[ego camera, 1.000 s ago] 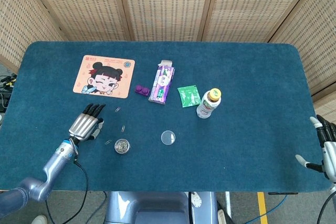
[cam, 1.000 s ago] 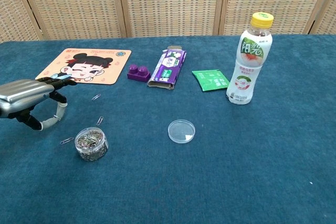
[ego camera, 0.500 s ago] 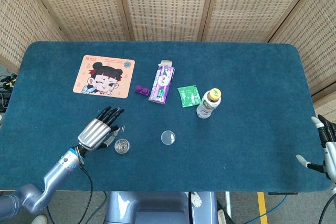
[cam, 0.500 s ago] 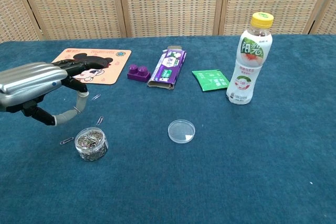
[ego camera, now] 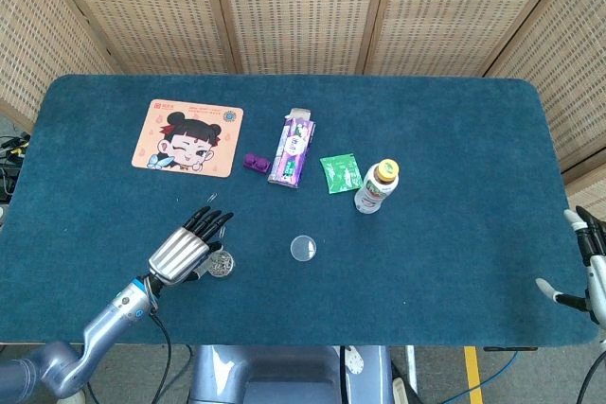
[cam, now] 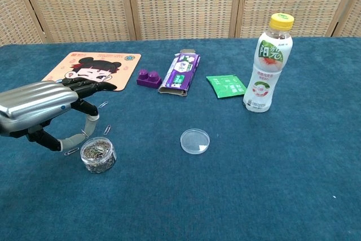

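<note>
Left hand (cam: 39, 108) hovering, fingers spread and holding nothing, jar of paper clips (cam: 97, 154) just below its fingertips, loose clear lid (cam: 194, 140) further right; right hand (ego camera: 589, 267) at table edge, fingers apart

A table (ego camera: 454, 262) covered in dark blue cloth carries everything. At the far left lies a cartoon mat (ego camera: 188, 137). Right of it sits a purple brick (ego camera: 253, 162), just beside a purple box (ego camera: 293, 148) lying flat. Further right lies a green sachet (ego camera: 338, 172), then a bottle (ego camera: 377, 185) standing upright with a yellow cap. Nearer, about the middle, lies a clear lid (ego camera: 303, 249). Left of it stands a jar (cam: 98, 154) of paper clips, with loose clips (cam: 105, 130) on the cloth around it.
</note>
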